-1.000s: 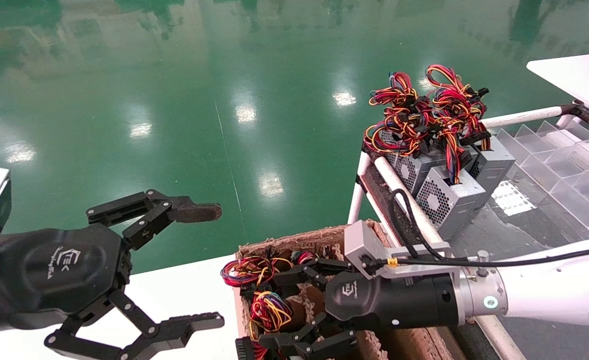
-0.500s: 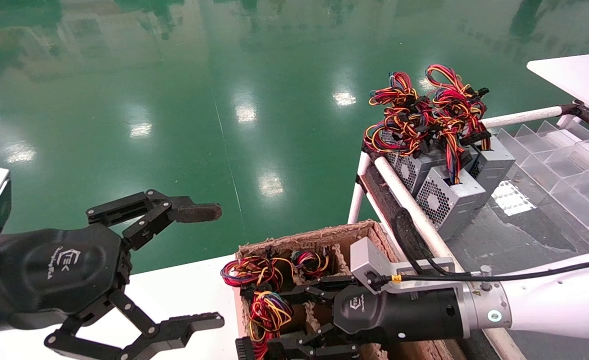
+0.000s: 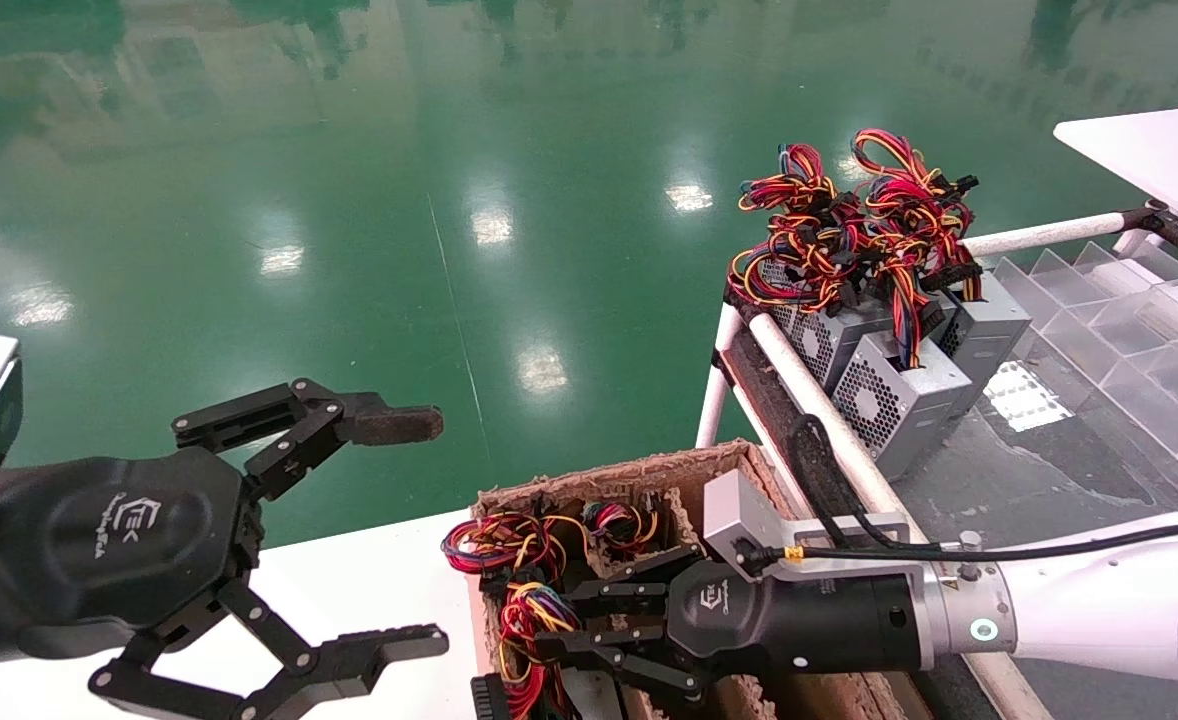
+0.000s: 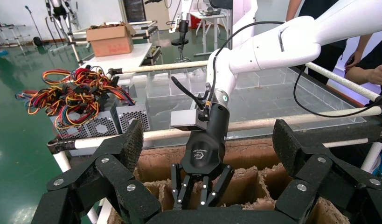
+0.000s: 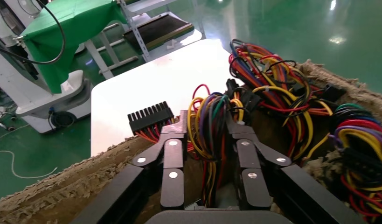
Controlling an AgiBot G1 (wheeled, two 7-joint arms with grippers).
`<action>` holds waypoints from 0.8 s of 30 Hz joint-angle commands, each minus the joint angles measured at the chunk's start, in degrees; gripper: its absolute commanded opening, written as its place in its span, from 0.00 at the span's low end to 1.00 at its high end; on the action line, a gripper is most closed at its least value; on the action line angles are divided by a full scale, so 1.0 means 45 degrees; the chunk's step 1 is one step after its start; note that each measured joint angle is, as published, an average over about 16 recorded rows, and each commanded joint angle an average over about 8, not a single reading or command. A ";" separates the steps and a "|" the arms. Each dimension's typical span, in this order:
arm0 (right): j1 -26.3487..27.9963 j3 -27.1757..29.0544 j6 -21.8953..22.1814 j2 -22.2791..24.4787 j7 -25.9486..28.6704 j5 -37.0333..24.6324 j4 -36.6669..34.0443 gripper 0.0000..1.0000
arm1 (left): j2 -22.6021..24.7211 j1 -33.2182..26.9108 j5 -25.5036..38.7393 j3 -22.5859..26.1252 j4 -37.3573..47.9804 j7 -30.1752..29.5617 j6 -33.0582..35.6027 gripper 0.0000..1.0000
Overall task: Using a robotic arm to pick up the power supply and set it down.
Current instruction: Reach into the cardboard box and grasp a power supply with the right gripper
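My right gripper (image 3: 554, 625), on the white robotic arm (image 3: 1099, 605), reaches into a cardboard box (image 3: 649, 470). Its fingers stand close together on either side of a red, yellow and purple wire bundle (image 5: 210, 121) and press against it. Below the bundle a patch of the power supply's grey metal (image 5: 221, 198) shows; the rest of it is hidden in the box cell. In the left wrist view the right gripper (image 4: 193, 200) points down into the cells. My left gripper (image 3: 429, 532) hangs open at the near left, holding nothing.
More wire bundles (image 3: 494, 540) fill neighbouring cells of the box. Several other power supplies (image 3: 889, 390) with wires stand on a rack behind a white pipe rail (image 3: 809, 400), beside clear dividers (image 3: 1129, 330). A white table (image 3: 349, 590) lies under my left gripper.
My right gripper has pushed farther into the box and its fingers have come in from wide open onto the wire bundle. The left arm has not moved.
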 commanded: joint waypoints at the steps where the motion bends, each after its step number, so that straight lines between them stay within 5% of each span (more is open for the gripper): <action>1: 0.0004 -0.0031 -0.0002 0.0003 -0.0144 0.0111 -0.0092 0.00 | 0.0000 0.0000 -0.0001 0.0001 0.0000 0.0001 0.0000 1.00; 13: -0.0095 -0.0214 -0.0076 0.0519 -0.0873 0.1051 0.0545 0.00 | -0.0003 -0.0002 -0.0005 0.0008 0.0000 0.0004 -0.0003 1.00; 24: -0.0315 0.0386 -0.0021 0.2153 -0.1031 0.3454 0.2687 0.00 | -0.0006 -0.0003 -0.0010 0.0014 0.0000 0.0007 -0.0006 1.00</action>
